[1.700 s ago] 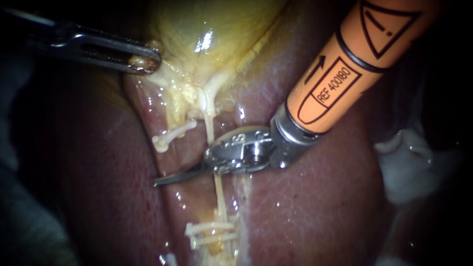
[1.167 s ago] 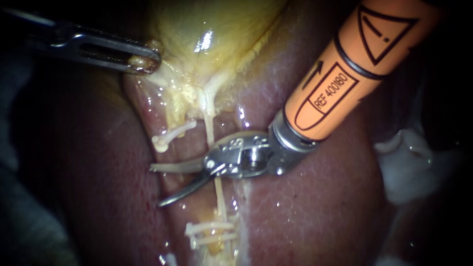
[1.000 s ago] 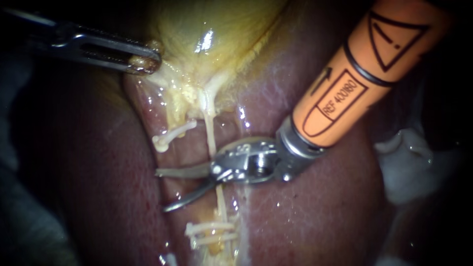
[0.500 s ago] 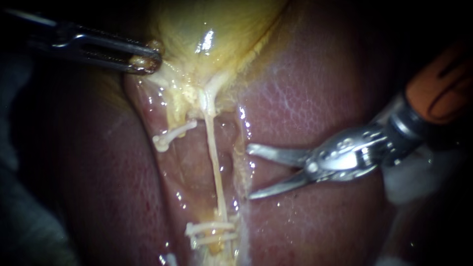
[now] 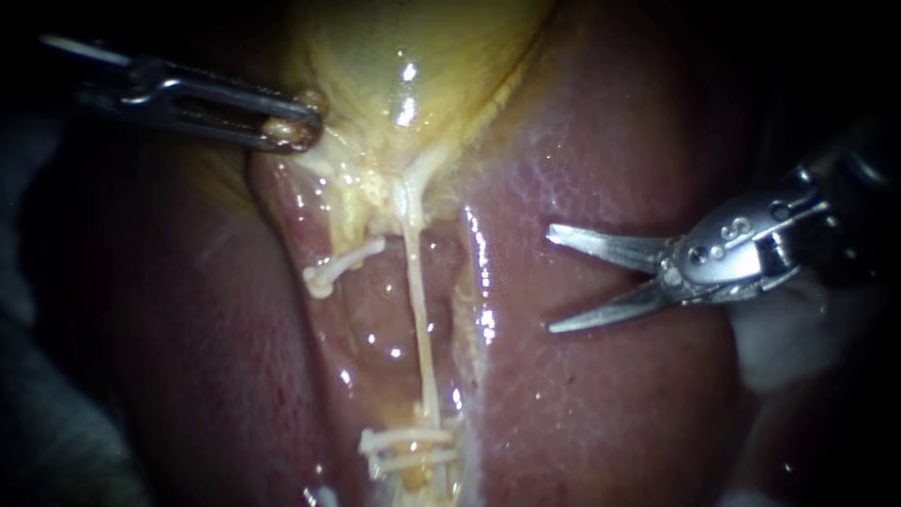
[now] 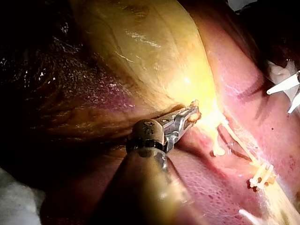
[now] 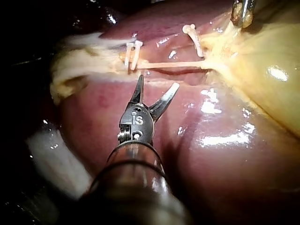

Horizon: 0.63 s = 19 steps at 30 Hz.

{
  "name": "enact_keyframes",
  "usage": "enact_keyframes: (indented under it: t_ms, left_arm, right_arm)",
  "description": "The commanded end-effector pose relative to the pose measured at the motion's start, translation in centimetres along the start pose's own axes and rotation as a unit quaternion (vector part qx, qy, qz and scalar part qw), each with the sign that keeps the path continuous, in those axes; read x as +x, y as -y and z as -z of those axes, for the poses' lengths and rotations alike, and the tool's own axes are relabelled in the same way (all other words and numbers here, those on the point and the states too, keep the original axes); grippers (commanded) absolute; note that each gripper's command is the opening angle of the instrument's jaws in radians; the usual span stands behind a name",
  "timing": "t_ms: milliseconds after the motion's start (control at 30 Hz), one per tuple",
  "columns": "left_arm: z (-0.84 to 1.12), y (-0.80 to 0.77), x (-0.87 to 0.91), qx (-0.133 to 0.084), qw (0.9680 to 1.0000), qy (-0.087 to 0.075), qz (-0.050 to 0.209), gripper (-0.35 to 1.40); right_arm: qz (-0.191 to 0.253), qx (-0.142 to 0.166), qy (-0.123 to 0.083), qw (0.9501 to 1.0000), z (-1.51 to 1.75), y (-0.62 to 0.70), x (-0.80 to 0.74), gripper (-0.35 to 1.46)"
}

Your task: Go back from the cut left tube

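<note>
Right instrument: end effector open, blades splayed, holding nothing, over the liver. The cut left tube lies at its 9 o'clock, well apart, with the uncut tube running 12-to-6 between them; the way back, I judge, is toward 3. Left instrument, nearer the cut, is clamped on the gallbladder edge.
</note>
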Motion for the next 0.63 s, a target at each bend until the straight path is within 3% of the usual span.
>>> enact_keyframes:
  t_ms: [33, 233, 633]
  left_arm:
    - [-0.07, 0.01, -0.02, -0.001, 1.0, 0.002, -0.002, -0.35]
    - [-0.4, 0.03, -0.11, -0.008, 0.9999, 0.01, -0.006, -0.35]
    - [-0.38, 0.03, -0.11, -0.009, 0.9999, 0.01, -0.007, -0.35]
  right_arm:
    - [0.001, -0.002, 0.003, 1.0, 0.0, 0.0, 0.0, 1.45]
    - [0.004, -0.002, 0.003, 1.0, 0.0, 0.0, 0.0, 1.45]
    - [0.007, 0.005, 0.0, 1.0, -0.01, 0.01, 0.0, 1.45]
